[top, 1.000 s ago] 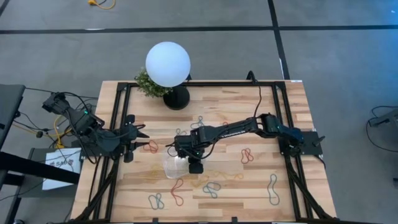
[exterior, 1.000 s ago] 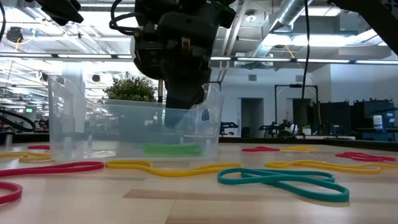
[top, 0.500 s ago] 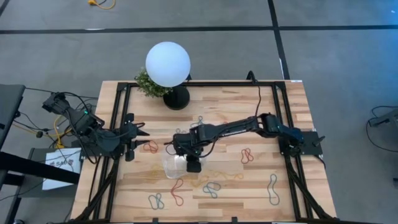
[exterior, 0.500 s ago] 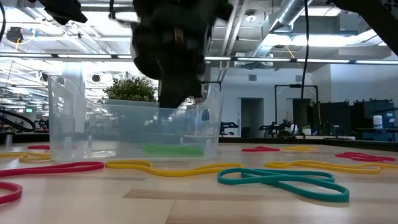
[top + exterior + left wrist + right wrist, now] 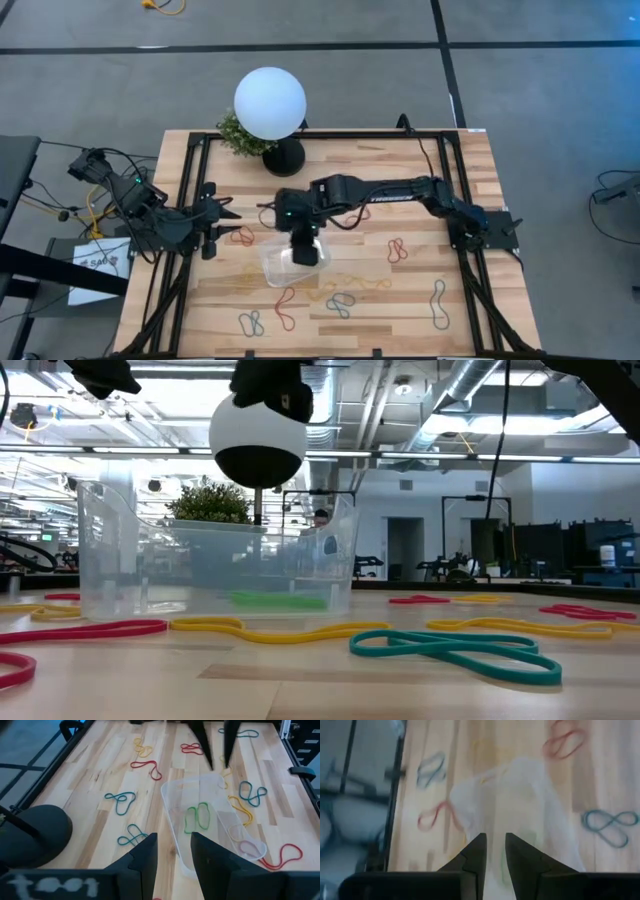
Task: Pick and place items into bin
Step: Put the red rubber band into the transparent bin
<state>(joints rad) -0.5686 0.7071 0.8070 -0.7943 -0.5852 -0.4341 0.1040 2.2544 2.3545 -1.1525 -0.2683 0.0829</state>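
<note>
The bin (image 5: 290, 264) is a small clear tray standing on the wooden table near its middle; it also shows in the low view (image 5: 215, 560). One green loop (image 5: 197, 817) lies flat on its floor (image 5: 278, 600). My right gripper (image 5: 306, 252) hangs above the bin, pointing steeply down, open with a narrow gap (image 5: 495, 851) and nothing between its fingers (image 5: 205, 747). My left gripper (image 5: 226, 222) waits open (image 5: 172, 855) over the table's left edge, facing the bin. Several other loops lie loose on the table.
Loose loops lie around the bin: red (image 5: 243, 236), red (image 5: 397, 250), teal (image 5: 340, 303), yellow (image 5: 355, 288), grey-blue (image 5: 438, 303), blue (image 5: 250, 322). A white globe lamp (image 5: 269, 103) on a black foot and a small plant (image 5: 238, 135) stand at the far edge.
My right gripper has risen straight up out of the bin and is still partly in the top of the low view, which now shows the globe lamp behind it. The green loop stays lying on the bin's floor. The bin has not moved.
</note>
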